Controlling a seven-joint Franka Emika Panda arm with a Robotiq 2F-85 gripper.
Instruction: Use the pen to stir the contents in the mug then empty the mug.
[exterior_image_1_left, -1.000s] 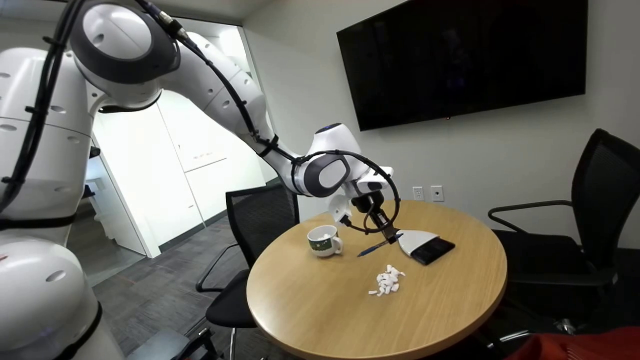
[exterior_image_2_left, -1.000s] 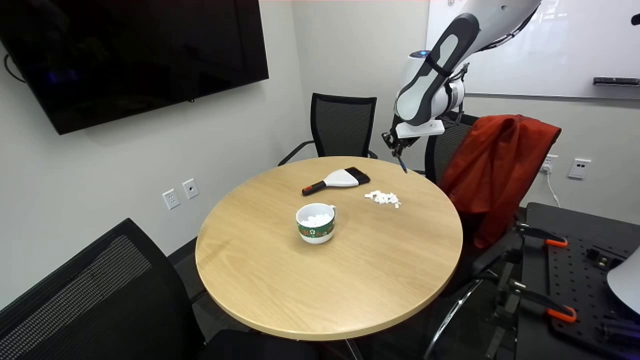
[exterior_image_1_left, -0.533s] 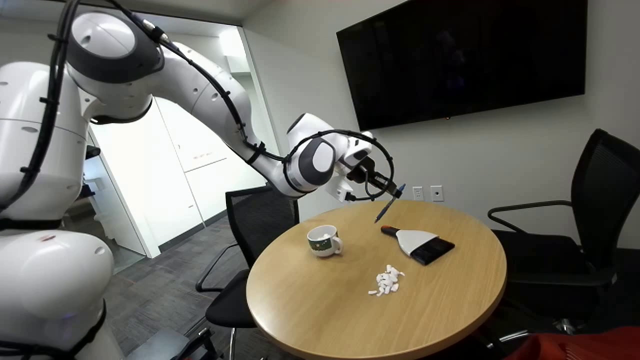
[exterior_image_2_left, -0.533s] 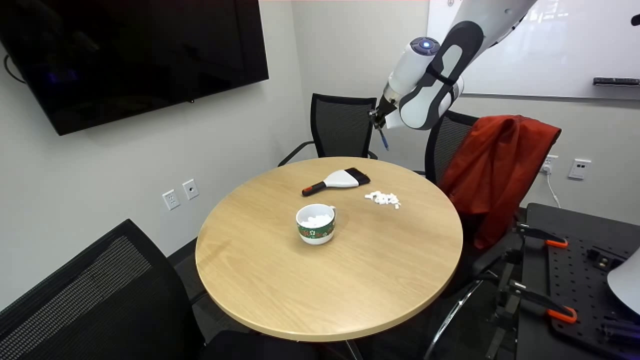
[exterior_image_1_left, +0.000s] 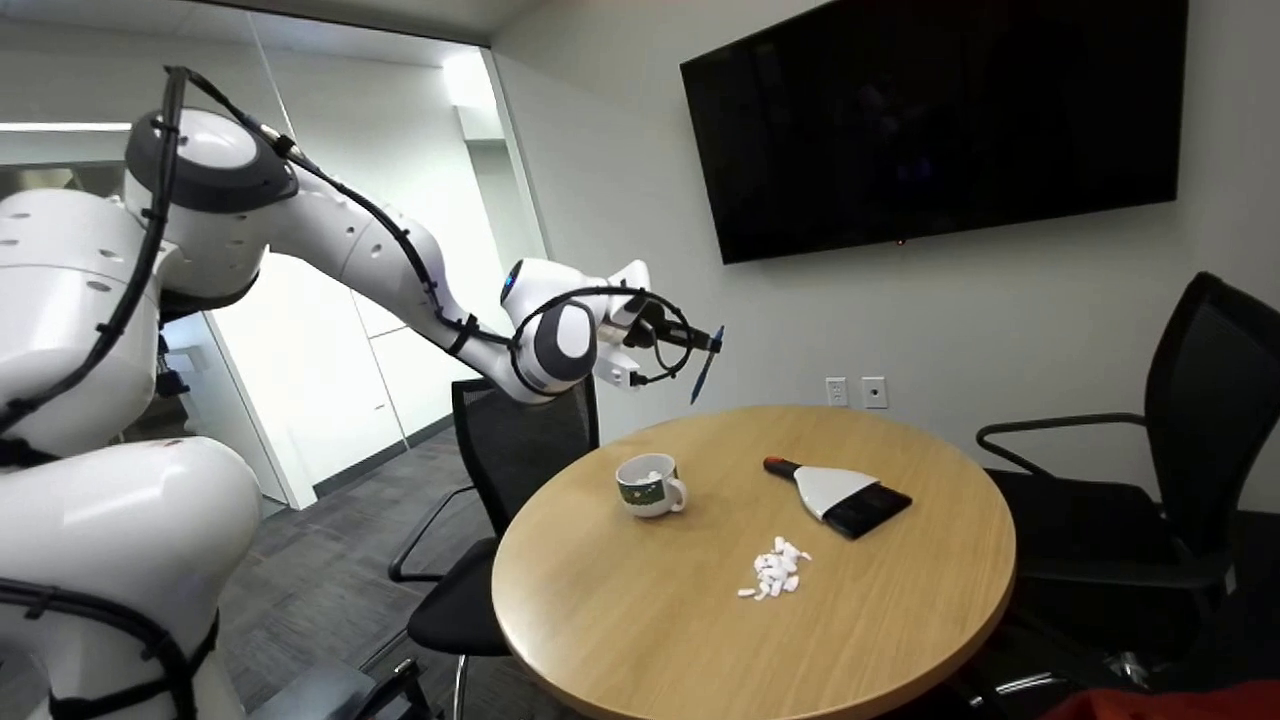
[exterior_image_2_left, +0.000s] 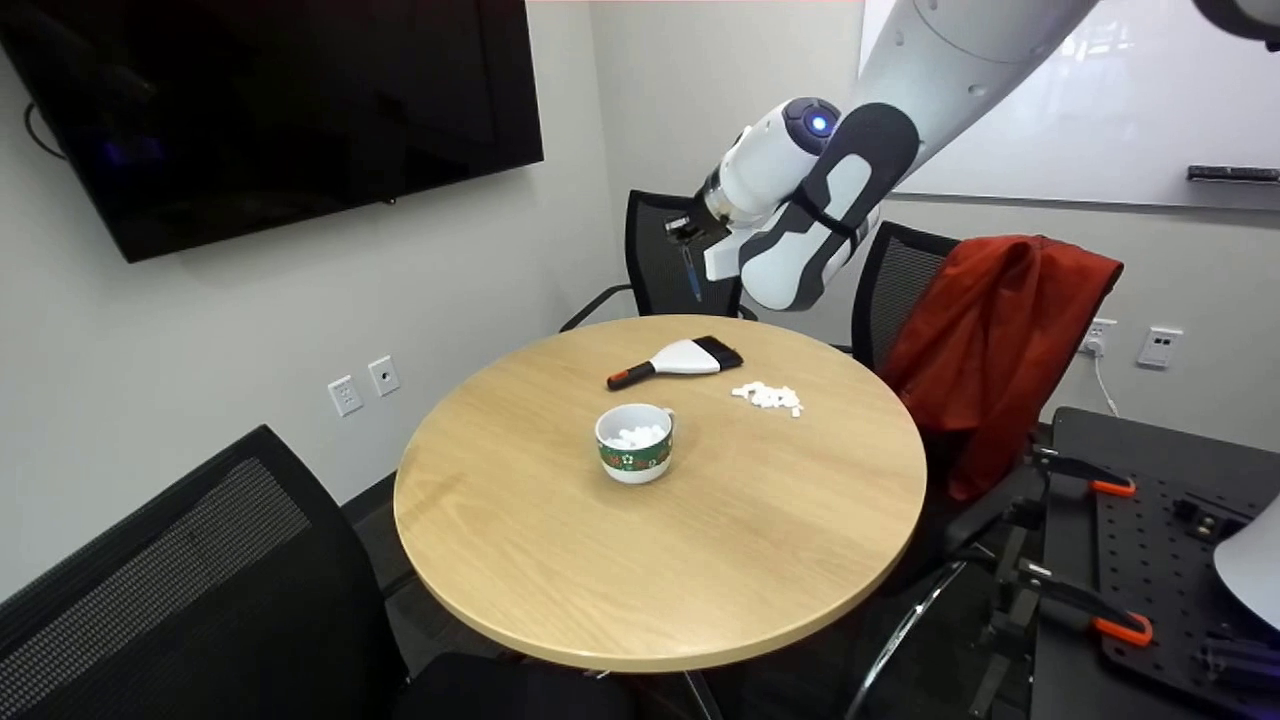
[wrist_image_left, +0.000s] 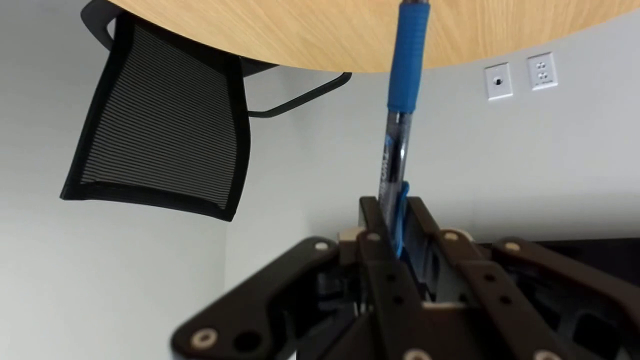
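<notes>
My gripper (exterior_image_1_left: 714, 344) (exterior_image_2_left: 682, 232) (wrist_image_left: 392, 204) is shut on the blue and clear pen (exterior_image_1_left: 706, 370) (exterior_image_2_left: 692, 276) (wrist_image_left: 408, 65), near its clip end. The pen hangs tip down, slightly tilted, in the air above the table's far edge. The white mug (exterior_image_1_left: 648, 497) (exterior_image_2_left: 634, 461) with a green patterned band stands upright on the table, apart from the pen, lower than the gripper. White bits, the contents (exterior_image_2_left: 640, 437), lie inside it. More white bits (exterior_image_1_left: 776, 570) (exterior_image_2_left: 768, 396) lie in a small heap on the table. The wrist view does not show the mug.
A round wooden table (exterior_image_1_left: 620, 610) (exterior_image_2_left: 560, 580) carries everything. A black and white brush (exterior_image_1_left: 836, 487) (exterior_image_2_left: 685, 357) lies on it beyond the mug. Black chairs (exterior_image_1_left: 525, 440) (exterior_image_2_left: 690, 250) stand around the table. A red jacket (exterior_image_2_left: 990, 340) hangs on a chair. A screen (exterior_image_1_left: 930, 120) is on the wall.
The arm has lifted the pen from low over the table near the brush and moved it back and over toward the mug's side. The pen now points more downward. Mug, brush and heap stay put.
</notes>
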